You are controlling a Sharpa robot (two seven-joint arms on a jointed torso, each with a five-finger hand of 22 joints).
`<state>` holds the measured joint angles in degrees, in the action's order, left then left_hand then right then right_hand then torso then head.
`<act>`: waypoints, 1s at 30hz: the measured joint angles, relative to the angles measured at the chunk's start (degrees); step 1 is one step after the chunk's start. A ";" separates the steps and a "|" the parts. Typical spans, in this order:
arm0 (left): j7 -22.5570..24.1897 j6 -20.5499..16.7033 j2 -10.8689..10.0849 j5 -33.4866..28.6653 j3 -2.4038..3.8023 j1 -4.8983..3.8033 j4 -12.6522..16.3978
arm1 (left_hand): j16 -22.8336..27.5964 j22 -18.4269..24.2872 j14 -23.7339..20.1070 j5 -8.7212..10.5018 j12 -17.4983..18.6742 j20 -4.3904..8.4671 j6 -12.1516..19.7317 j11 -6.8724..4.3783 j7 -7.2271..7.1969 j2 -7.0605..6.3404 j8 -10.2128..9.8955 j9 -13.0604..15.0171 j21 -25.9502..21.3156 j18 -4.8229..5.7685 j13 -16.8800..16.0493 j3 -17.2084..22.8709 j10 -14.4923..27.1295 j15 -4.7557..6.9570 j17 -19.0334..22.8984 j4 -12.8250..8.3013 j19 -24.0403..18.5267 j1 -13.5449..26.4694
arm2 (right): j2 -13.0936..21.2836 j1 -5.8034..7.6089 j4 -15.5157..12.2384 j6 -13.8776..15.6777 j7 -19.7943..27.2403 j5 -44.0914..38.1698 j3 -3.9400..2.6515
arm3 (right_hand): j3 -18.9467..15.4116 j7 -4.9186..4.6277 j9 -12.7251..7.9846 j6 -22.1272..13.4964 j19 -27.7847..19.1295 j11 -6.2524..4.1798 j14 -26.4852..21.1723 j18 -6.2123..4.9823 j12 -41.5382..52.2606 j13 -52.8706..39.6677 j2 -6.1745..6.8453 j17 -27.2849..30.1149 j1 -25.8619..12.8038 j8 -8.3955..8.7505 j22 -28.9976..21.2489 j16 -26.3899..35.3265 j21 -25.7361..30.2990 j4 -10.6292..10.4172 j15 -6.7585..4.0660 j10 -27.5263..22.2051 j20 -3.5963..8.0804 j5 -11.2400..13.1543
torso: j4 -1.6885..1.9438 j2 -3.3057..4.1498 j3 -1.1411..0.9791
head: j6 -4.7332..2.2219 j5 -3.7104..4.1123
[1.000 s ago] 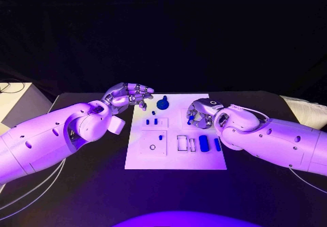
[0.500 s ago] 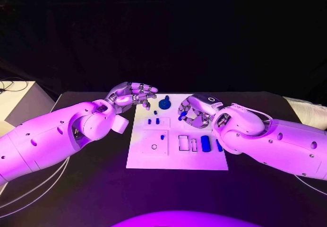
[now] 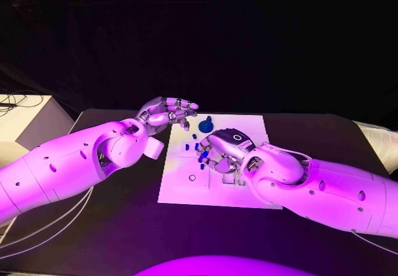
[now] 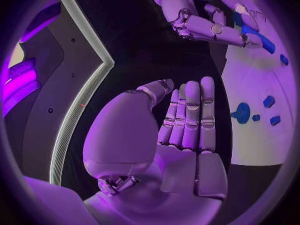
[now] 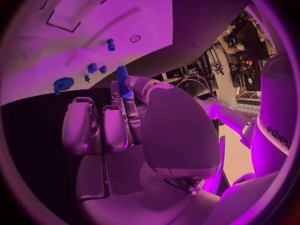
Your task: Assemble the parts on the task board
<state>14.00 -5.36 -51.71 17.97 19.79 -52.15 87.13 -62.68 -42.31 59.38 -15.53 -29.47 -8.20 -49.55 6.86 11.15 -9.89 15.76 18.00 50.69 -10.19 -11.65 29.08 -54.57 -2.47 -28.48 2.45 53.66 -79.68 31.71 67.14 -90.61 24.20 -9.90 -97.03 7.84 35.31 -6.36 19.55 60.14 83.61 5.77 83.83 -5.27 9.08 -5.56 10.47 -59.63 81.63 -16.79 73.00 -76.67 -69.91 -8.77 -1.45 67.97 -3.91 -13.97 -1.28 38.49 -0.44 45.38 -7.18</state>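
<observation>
Task board (image 3: 217, 192) lies mid-bench, its right half hidden beneath the right hand (image 3: 222, 150), which pinches a blue part (image 5: 124, 82) above it. Left hand (image 3: 170, 112) hovers at the board's far left corner, fingers straight, holding nothing.

**Right hand over the board's middle**

The right hand (image 3: 219, 150) hung above the white task board (image 3: 249, 198), blue showing among its fingers. The left hand (image 3: 170, 112) hovered at the board's far left corner, near a round blue part (image 3: 204, 125).
</observation>
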 measured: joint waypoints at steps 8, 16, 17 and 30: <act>1.01 -1.42 -0.23 -0.59 0.00 0.00 -0.97 | 0.00 0.05 0.00 0.00 0.01 0.00 0.00 0.00 0.00 0.00 0.00 0.00 0.00 0.00 0.01 0.00 0.00 0.00 0.00 0.00 0.00 0.00 | -2.61 -0.94 1.87 -0.07 0.02 -0.89 0.61 | 0.30 0.02 0.87 -0.18 0.00 0.00 0.00 0.00 -0.24 0.06 -0.06 0.15 -0.05 0.00 -0.04 0.00 0.00 0.32 0.00 0.00 0.00 0.04 | 0.04 0.07 0.01 | 0.14 -0.47; 1.98 -2.80 -0.87 -1.11 0.00 0.00 -3.35 | 0.00 0.10 0.00 0.00 0.01 0.00 0.00 0.00 0.00 0.00 0.00 0.00 0.00 0.00 0.01 0.17 0.00 0.00 0.00 0.17 0.00 0.00 | -4.29 -2.20 3.53 -0.72 -1.03 -1.48 1.24 | 0.37 0.02 0.88 -0.21 0.00 0.00 0.00 0.00 -0.22 0.04 -0.06 0.24 -0.05 0.03 -0.05 0.00 0.00 0.40 0.00 0.00 0.00 0.27 | 0.15 0.15 -0.02 | 0.71 -1.15; 2.10 -2.99 -0.96 -1.20 0.00 0.00 -3.65 | 0.00 0.10 0.00 0.00 0.01 0.00 0.00 0.00 0.00 0.00 0.00 0.00 0.00 0.00 0.01 0.17 0.00 0.00 0.00 0.17 0.00 0.00 | -4.36 -2.43 3.57 -0.90 -1.19 -1.55 1.26 | 0.38 0.02 0.89 -0.22 0.00 0.00 0.00 0.00 -0.12 0.02 -0.06 0.27 -0.05 0.04 -0.04 0.00 0.00 0.42 0.00 0.00 0.00 0.34 | 0.15 0.16 -0.04 | 0.82 -1.30; 3.44 -4.78 -1.25 -2.30 0.12 -0.03 -4.67 | 0.00 0.10 0.00 0.00 -0.20 0.00 0.00 0.00 0.00 0.00 0.00 0.01 0.00 0.00 -0.04 0.17 0.00 0.00 0.01 0.16 0.00 0.00 | -4.75 -4.03 4.39 -2.17 -2.48 -2.48 1.40 | 0.44 0.03 2.95 -0.45 -0.01 0.15 0.00 0.00 -0.12 -0.04 -0.06 0.22 -0.04 -0.07 -0.01 0.00 0.00 0.49 0.01 0.15 0.00 -0.02 | 0.10 0.20 -0.04 | 2.03 -2.54</act>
<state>17.44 -10.13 -52.95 15.67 19.91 -52.19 82.46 -62.68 -42.21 59.38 -15.53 -29.67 -8.20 -49.55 6.86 11.15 -9.89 15.76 18.01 50.69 -10.19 -11.69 29.26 -54.58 -2.47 -28.48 2.62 53.65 -79.68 26.96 63.11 -86.22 22.03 -12.38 -99.51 9.24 35.74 -6.32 22.50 59.68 83.60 5.93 83.83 -5.28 8.96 -5.60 10.41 -59.41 81.59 -16.87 72.99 -76.66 -69.91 -8.28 -1.44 68.12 -3.91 -13.99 -1.18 38.69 -0.49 47.41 -9.72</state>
